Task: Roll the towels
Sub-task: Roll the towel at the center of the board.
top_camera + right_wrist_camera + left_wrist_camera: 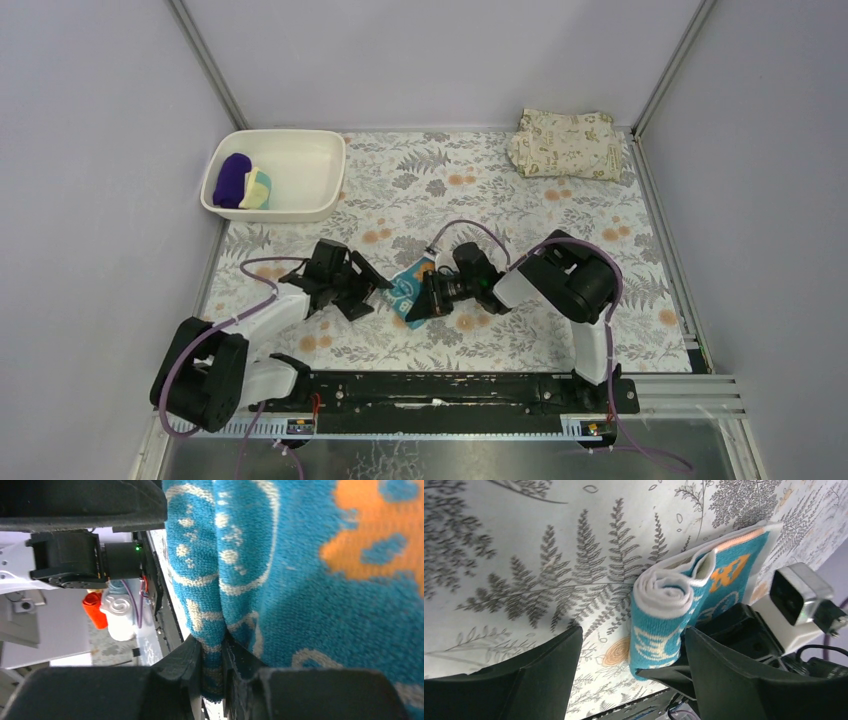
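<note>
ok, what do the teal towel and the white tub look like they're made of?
The teal towel looks like cotton terry with a matte finish. Looped pile shows up close, the white and orange motifs look woven in, and the roll's end shows a plain white reverse. The white tub is probably moulded plastic. It is smooth with a slight sheen, rounded corners and a lipped rim, though the overhead view leaves that open.

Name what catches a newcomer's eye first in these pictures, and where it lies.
A half-rolled teal towel lies mid-table, pinched by the right tool, with the left tool open beside it. At back left a white tub holds a purple towel and a pale yellow towel; a beige folded cloth sits at back right.
</note>
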You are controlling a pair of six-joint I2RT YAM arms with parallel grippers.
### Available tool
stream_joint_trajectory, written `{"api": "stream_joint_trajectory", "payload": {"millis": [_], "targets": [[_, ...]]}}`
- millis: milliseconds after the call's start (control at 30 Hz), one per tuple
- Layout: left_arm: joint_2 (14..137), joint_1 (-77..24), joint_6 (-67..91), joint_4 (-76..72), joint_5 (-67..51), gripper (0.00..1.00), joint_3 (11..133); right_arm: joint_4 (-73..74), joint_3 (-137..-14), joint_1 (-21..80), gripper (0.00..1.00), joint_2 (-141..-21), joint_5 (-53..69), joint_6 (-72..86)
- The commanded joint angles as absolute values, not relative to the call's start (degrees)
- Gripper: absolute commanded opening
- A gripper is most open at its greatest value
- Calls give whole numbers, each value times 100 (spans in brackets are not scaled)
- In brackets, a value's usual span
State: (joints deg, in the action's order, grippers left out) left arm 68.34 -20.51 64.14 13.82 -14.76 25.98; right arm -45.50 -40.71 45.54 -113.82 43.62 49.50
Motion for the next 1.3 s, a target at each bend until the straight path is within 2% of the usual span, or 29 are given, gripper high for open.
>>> {"api": "stream_joint_trajectory", "payload": {"millis": [0, 167, 267, 367, 467, 700, 900, 1100, 1267], "targets": [[7180, -2022, 6632, 326, -1859, 73, 2501, -4887, -3604, 4453, 13, -11795, 4498, 5732], [7595, -2074, 6653, 10, -1955, 65, 2506, -5030, -3447, 4358, 15, -11957, 4431, 5977], [7728, -2136, 6666, -82, -1898, 57, 2496, -5059, -3360, 4325, 16, -11931, 4382, 6020], [7865, -2207, 6657, -89, -1820, 45, 2538, -4811, -3380, 4320, 19, -11773, 4294, 5861], [7966, -2295, 6594, -87, -1726, 37, 2621, -4426, -3437, 4320, 24, -11517, 4176, 5584], [8028, -2470, 6395, 484, -1234, 21, 3016, -2728, -3710, 4435, 44, -10543, 3502, 4551], [8002, -2778, 6361, 1178, -695, 18, 3423, -422, -4359, 5090, 56, -9470, 1785, 3257], [8135, -3012, 6439, 1712, -379, 18, 3718, 929, -4922, 5872, 56, -8640, -247, 2790], [8191, -3087, 6554, 1843, -313, 18, 3706, 1059, -5139, 6227, 55, -8568, -591, 2653]]}}
